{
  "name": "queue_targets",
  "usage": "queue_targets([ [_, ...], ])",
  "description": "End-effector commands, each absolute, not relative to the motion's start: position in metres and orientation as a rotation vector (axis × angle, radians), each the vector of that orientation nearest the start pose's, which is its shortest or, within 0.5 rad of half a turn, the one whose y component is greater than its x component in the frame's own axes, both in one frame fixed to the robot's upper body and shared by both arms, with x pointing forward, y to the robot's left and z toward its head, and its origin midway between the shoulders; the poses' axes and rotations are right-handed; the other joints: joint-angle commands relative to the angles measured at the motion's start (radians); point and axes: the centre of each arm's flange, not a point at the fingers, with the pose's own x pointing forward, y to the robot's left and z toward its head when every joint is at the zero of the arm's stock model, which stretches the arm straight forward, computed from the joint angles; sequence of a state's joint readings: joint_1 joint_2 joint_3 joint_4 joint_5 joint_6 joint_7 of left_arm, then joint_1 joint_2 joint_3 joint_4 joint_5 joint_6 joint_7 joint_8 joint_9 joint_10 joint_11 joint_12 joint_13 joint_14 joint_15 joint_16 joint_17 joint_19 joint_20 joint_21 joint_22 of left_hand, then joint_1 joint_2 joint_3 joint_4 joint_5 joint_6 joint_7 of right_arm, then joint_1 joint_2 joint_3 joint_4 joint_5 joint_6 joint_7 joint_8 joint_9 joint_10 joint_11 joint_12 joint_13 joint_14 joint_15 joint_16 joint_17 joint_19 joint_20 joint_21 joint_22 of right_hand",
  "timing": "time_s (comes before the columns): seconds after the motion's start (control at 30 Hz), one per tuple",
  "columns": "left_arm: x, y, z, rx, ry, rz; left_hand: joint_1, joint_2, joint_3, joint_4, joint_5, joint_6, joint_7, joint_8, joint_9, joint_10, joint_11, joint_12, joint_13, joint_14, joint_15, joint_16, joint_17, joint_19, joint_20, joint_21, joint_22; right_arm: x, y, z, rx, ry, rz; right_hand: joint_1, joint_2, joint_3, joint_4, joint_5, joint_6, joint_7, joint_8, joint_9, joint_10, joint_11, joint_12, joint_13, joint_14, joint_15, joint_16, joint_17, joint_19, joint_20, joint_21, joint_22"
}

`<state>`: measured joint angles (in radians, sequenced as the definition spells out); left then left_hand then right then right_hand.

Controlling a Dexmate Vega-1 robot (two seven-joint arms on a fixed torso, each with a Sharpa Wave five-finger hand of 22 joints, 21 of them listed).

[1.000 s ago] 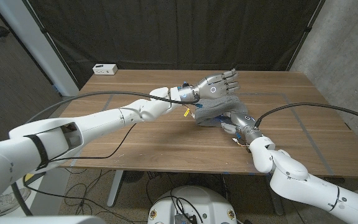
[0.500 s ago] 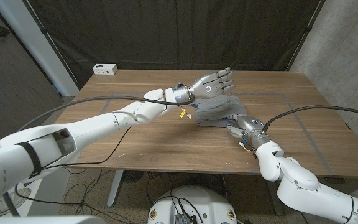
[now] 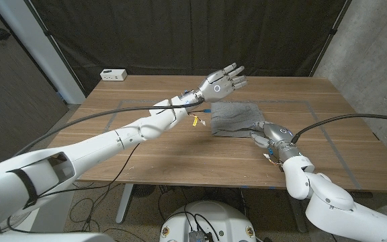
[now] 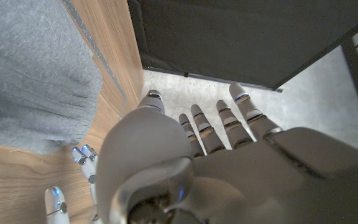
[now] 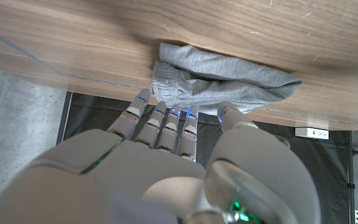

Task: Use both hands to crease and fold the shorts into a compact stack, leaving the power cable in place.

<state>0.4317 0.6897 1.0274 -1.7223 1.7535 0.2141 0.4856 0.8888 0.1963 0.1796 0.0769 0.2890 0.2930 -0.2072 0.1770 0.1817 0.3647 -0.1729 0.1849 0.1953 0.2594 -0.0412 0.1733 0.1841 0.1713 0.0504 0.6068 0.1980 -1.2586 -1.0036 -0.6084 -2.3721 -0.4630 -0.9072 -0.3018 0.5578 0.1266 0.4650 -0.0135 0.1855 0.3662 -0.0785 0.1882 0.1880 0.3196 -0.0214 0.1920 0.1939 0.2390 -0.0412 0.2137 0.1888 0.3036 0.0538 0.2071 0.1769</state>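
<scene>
We see the wooden table [image 3: 146, 144] first, with the grey shorts [image 3: 234, 118] lying folded on it, their long axis running across the table from our left side to our right. Our left hand [image 3: 222, 81] is raised above and just beyond the far left corner of the shorts, fingers spread and holding nothing, so the cloth lies below it and toward us. Our right hand [image 3: 267, 133] sits low at the near right corner, its fingers straight and close together, tips touching or just short of the cloth's edge; we cannot tell which. We judge it the nearer hand for the next press or fold. A small white power strip [image 3: 113, 74] sits well beyond our left hand, at the far corner. No container is in view.
</scene>
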Motion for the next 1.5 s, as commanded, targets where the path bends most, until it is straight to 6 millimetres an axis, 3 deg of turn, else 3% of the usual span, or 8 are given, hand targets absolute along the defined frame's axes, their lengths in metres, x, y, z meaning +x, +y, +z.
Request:
queue_targets([
  [0.03, 0.519, 0.078, 0.078, -2.926, 2.161, -0.918, -0.012, 0.010, 0.021, 0.010, -0.007, -0.021, 0.014, -0.005, 0.002, -0.024, 0.010, -0.003, 0.002, -0.013, -0.066, 0.006, 0.002, -0.002, 0.012, 0.004, 0.003, 0.452, -0.245, -0.095, -1.256, -0.366, -0.294, -0.010, 0.014, 0.002, 0.007, 0.010, 0.008, 0.000, 0.006, 0.002, 0.008, 0.005, 0.005, 0.002, 0.003, -0.044, -0.002, 0.002, -0.003, -0.003, -0.002, 0.000],
  [0.13, 0.519, 0.085, 0.079, -3.016, 2.193, -0.894, -0.037, 0.000, 0.072, 0.029, -0.033, -0.076, 0.043, -0.004, 0.002, -0.140, 0.044, -0.010, -0.002, -0.102, -0.023, -0.003, -0.002, -0.009, 0.021, 0.009, 0.005, 0.451, -0.248, -0.095, -1.240, -0.402, -0.321, -0.055, 0.071, 0.000, 0.058, 0.009, 0.009, -0.011, 0.006, 0.003, 0.004, -0.006, 0.004, 0.002, -0.006, -0.056, 0.003, 0.018, -0.012, -0.021, -0.005, 0.002],
  [0.2, 0.518, 0.089, 0.081, -3.072, 2.216, -0.884, -0.046, -0.003, 0.096, 0.027, -0.047, -0.124, 0.085, -0.008, 0.001, -0.204, 0.062, -0.011, -0.005, -0.152, 0.006, -0.002, -0.005, -0.024, 0.029, 0.006, 0.005, 0.452, -0.249, -0.093, -1.233, -0.400, -0.335, -0.081, 0.080, 0.001, 0.093, 0.007, 0.010, -0.015, 0.006, 0.004, 0.002, -0.014, 0.004, 0.002, -0.011, -0.061, 0.005, 0.025, -0.017, -0.029, -0.005, 0.002],
  [0.43, 0.516, 0.109, 0.088, -3.218, 2.437, -0.888, -0.098, 0.008, 0.131, 0.061, -0.072, -0.216, 0.170, -0.011, 0.000, -0.255, 0.105, -0.002, -0.007, -0.182, 0.034, 0.007, -0.002, -0.059, 0.030, -0.003, 0.004, 0.459, -0.252, -0.089, -1.165, -0.439, -0.318, -0.105, 0.078, 0.002, 0.124, 0.006, 0.011, -0.014, 0.006, 0.005, -0.001, -0.010, 0.003, 0.002, -0.020, -0.062, 0.004, 0.030, -0.017, -0.034, -0.005, 0.002],
  [0.77, 0.520, 0.140, 0.089, -3.332, 2.828, -0.737, -0.179, 0.009, 0.216, 0.083, -0.095, -0.361, 0.220, -0.007, -0.004, -0.437, 0.174, -0.011, -0.017, -0.300, 0.088, 0.000, -0.005, -0.146, 0.047, -0.040, -0.006, 0.469, -0.261, -0.081, -1.035, -0.510, -0.295, -0.107, 0.074, 0.011, 0.127, 0.006, -0.018, -0.014, -0.005, 0.004, -0.039, -0.014, -0.008, 0.002, -0.048, -0.058, -0.004, 0.028, -0.012, -0.056, -0.002, 0.002],
  [1.03, 0.524, 0.165, 0.087, -3.381, 3.098, -0.610, -0.233, 0.007, 0.218, 0.106, -0.096, -0.388, 0.234, -0.007, -0.004, -0.456, 0.183, -0.007, -0.017, -0.322, 0.091, 0.004, -0.002, -0.178, 0.054, -0.055, -0.007, 0.477, -0.265, -0.076, -0.921, -0.569, -0.276, -0.109, 0.069, 0.011, 0.125, 0.005, -0.041, -0.010, -0.009, 0.004, -0.059, -0.010, -0.011, 0.001, -0.058, -0.052, -0.006, 0.026, 0.003, -0.079, 0.003, 0.001],
  [1.17, 0.526, 0.178, 0.086, -3.361, 3.298, -0.532, -0.299, 0.008, 0.214, 0.118, -0.093, -0.409, 0.237, -0.004, -0.004, -0.478, 0.195, -0.005, -0.018, -0.350, 0.102, 0.004, 0.000, -0.216, 0.058, -0.072, -0.007, 0.482, -0.266, -0.073, -0.898, -0.590, -0.262, -0.109, 0.071, 0.013, 0.124, 0.005, -0.061, -0.009, -0.011, 0.004, -0.078, -0.007, -0.012, 0.000, -0.071, -0.051, -0.009, 0.024, 0.020, -0.121, 0.008, 0.001],
  [1.5, 0.533, 0.198, 0.079, -3.280, 3.661, -0.285, -0.390, 0.004, 0.205, 0.122, -0.085, -0.440, 0.232, -0.005, -0.005, -0.510, 0.199, -0.006, -0.018, -0.384, 0.103, 0.005, 0.000, -0.245, 0.055, -0.086, -0.006, 0.492, -0.268, -0.067, -0.776, -0.639, -0.225, -0.116, 0.069, 0.011, 0.129, 0.002, -0.076, -0.009, -0.011, 0.003, -0.091, -0.006, -0.011, 0.000, -0.078, -0.050, -0.008, 0.026, 0.025, -0.132, 0.008, 0.000],
])
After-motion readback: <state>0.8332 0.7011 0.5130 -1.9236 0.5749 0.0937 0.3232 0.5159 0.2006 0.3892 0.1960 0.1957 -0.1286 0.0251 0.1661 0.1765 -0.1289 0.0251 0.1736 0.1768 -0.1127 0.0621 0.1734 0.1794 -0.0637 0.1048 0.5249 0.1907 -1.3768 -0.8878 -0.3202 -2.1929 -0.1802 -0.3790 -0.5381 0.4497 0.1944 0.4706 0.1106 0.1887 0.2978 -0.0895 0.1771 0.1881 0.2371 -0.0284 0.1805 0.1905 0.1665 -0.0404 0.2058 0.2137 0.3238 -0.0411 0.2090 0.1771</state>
